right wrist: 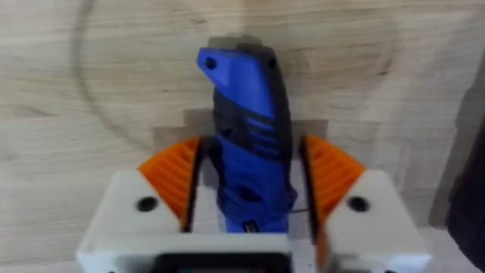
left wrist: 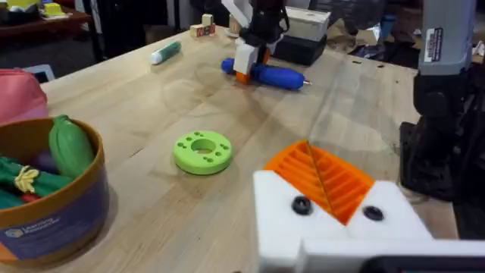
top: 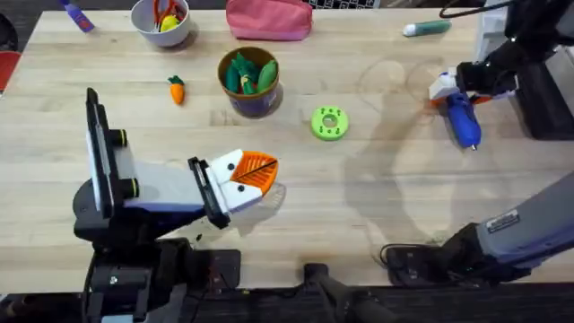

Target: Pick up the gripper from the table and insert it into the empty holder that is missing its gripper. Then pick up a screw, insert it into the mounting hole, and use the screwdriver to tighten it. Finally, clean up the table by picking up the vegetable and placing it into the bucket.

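Straddling the blue screwdriver (right wrist: 246,129) at the overhead frame's right, my right pincer (right wrist: 246,178) must clamp before tightening; my left pincer is closed and empty.

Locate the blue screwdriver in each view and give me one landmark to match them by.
Overhead: the screwdriver lies at the table's right side, under the right gripper.
Left wrist: it lies far across the table, beyond the green disc.
Right wrist: it sits between the orange pads, centre frame.
Shared landmark: the green disc, in the overhead and left wrist views.
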You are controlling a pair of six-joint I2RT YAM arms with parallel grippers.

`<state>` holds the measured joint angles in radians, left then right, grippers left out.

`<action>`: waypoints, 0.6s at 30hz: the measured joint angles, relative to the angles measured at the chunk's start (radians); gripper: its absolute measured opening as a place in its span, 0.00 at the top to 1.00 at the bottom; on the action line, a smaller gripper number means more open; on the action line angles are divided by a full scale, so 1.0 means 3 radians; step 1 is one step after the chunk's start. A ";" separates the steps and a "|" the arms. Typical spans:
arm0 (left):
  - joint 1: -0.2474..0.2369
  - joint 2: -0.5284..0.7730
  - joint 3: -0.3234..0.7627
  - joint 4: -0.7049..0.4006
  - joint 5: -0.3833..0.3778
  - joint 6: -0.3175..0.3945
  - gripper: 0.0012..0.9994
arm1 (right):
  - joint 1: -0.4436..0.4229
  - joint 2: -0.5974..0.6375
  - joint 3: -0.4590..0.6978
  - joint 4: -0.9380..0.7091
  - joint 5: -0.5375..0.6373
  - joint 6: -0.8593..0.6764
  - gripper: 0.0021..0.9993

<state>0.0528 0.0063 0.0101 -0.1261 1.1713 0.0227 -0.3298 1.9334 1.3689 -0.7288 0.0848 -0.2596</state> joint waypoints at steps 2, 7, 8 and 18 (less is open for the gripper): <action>0.0000 0.0000 0.0000 0.0000 0.0000 0.0000 0.98 | 0.0001 0.0014 0.0008 0.0004 -0.0024 -0.0012 0.42; 0.0000 0.0000 0.0000 0.0000 0.0000 0.0000 0.98 | -0.0006 0.0044 0.0013 0.0051 0.0026 -0.0021 0.98; 0.0000 0.0000 0.0000 0.0000 0.0000 0.0000 0.98 | -0.0006 0.0044 0.0013 0.0051 0.0026 -0.0021 0.98; 0.0000 0.0000 0.0000 0.0000 0.0000 0.0000 0.98 | 0.0102 0.0041 0.0073 -0.0202 0.0077 -0.0007 0.98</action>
<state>0.0528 0.0063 0.0101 -0.1261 1.1713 0.0227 -0.2991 1.9458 1.3909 -0.7895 0.1077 -0.2616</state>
